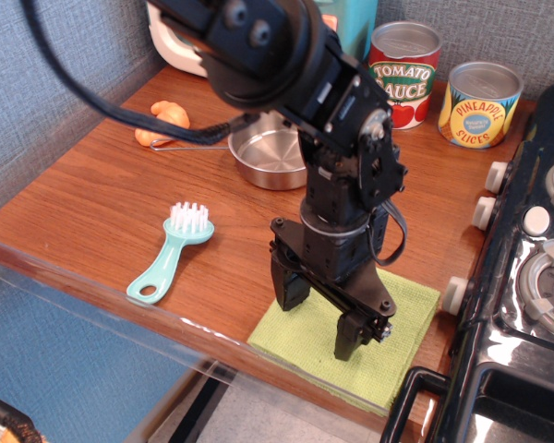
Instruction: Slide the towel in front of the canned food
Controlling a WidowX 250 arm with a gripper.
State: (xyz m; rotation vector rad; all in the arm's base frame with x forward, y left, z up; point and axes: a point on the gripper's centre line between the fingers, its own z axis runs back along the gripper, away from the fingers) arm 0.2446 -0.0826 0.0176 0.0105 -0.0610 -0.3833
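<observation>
Green towel, one, flat at front edge of wooden counter, right side, just beside black toy stove. Partly covered by gripper pointing straight down over it; jaws spread wide, nothing between them, both fingertips at or on the cloth near its left half, contact not fully clear. Two cans at back right against the wall: taller red tomato sauce can, shorter yellow pineapple can, side by side, near each other, well apart from towel. Bare wood between towel and cans; arm body blocks part of that stretch from view. One steel pan mid-counter behind the arm, thin handle reaching left toward one orange croissant. One teal brush with white bristles lying left of towel, apart from it. One toy appliance at back, white and teal, mostly hidden by arm. Three white stove knobs along stove's left edge, nearest one just beside towel's right corner.
</observation>
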